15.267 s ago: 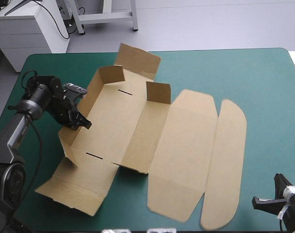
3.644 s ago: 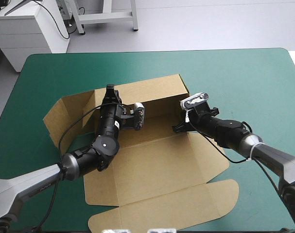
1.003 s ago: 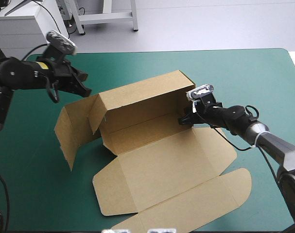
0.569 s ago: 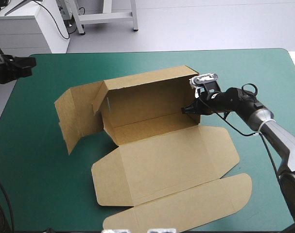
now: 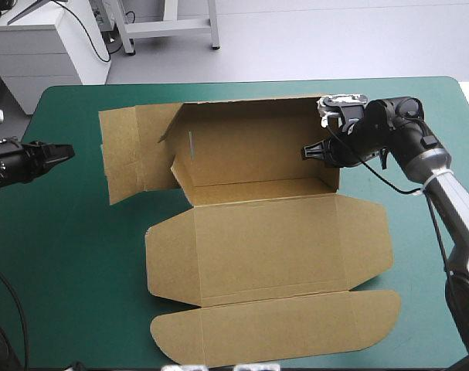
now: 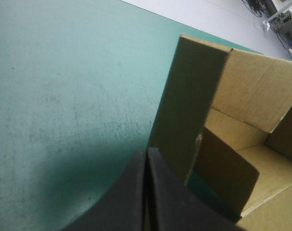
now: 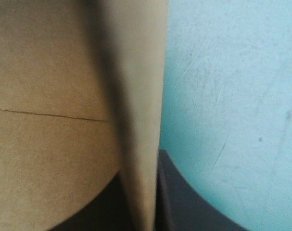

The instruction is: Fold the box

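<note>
The brown box (image 5: 265,239) lies mid-table with its long back wall raised and its lid panels flat toward the near edge. A side flap (image 5: 130,154) sticks out at its left end. My right gripper (image 5: 310,151) is at the box's right end, shut on the upright end wall. In the right wrist view that board edge (image 7: 141,120) runs between the black fingers (image 7: 179,192). My left gripper (image 5: 64,151) hovers near the table's left edge, shut and holding nothing. In its wrist view the shut gripper (image 6: 146,156) points at the box's left flap (image 6: 189,110), a short way ahead.
The teal-green table cover (image 5: 79,255) shows on all sides of the box. The table's far edge runs just beyond the raised back wall, and the left edge lies right behind my left gripper.
The box has swung square to the table and shifted toward the far edge, carried by my right gripper. My left gripper stays at the left edge, now slightly lower.
</note>
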Robot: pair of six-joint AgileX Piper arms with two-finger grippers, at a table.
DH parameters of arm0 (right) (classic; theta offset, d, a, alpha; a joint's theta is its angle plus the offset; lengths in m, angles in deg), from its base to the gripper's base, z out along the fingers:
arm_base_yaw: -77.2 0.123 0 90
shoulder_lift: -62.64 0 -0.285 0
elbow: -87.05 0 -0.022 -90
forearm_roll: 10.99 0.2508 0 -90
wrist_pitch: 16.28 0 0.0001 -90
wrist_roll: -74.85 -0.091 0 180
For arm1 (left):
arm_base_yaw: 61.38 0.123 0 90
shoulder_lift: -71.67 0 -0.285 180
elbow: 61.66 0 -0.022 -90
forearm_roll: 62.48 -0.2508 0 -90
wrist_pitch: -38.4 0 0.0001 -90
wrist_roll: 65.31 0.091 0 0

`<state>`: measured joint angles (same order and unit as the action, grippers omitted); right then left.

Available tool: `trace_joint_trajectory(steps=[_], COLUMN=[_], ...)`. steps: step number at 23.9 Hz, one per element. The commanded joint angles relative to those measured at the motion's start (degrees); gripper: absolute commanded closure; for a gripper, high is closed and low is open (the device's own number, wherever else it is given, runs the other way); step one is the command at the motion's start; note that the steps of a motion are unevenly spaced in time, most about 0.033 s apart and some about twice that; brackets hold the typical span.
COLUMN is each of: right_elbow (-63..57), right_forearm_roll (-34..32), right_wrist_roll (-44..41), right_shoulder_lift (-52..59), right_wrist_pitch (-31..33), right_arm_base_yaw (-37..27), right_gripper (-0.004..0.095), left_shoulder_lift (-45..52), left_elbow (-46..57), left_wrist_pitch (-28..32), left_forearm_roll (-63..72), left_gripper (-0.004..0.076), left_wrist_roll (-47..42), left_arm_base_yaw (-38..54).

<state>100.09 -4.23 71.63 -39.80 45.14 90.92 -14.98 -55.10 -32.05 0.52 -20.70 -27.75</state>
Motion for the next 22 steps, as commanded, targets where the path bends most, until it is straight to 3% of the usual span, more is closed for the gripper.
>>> trace_joint_trajectory(steps=[1, 4, 11, 22], right_elbow=[3.26, 4.35, 9.88, 17.92], right_forearm_roll=[-0.61, -1.12, 1.3, 1.38], right_wrist_roll=[-2.67, -4.06, -4.74, -5.03], right_shoulder_lift=[1.86, -0.65, -6.82, -16.43], right_wrist_pitch=[3.43, 10.26, 10.26, 10.13], right_arm_base_yaw=[-0.32, -0.32, -0.32, -0.32], right_gripper=[0.092, 0.092, 0.092, 0.092], left_shoulder_lift=[1.75, 1.75, 1.75, 1.75], left_elbow=[1.5, 4.82, 6.31, 6.31], left_wrist_pitch=[1.41, 3.32, 6.87, 7.02], left_forearm_roll=[3.99, 3.93, -0.49, -1.61], left_gripper=[0.0732, 0.0732, 0.0732, 0.0732], left_wrist_roll=[0.37, 0.37, -0.36, -0.36], left_arm_base_yaw=[0.08, 0.08, 0.08, 0.08])
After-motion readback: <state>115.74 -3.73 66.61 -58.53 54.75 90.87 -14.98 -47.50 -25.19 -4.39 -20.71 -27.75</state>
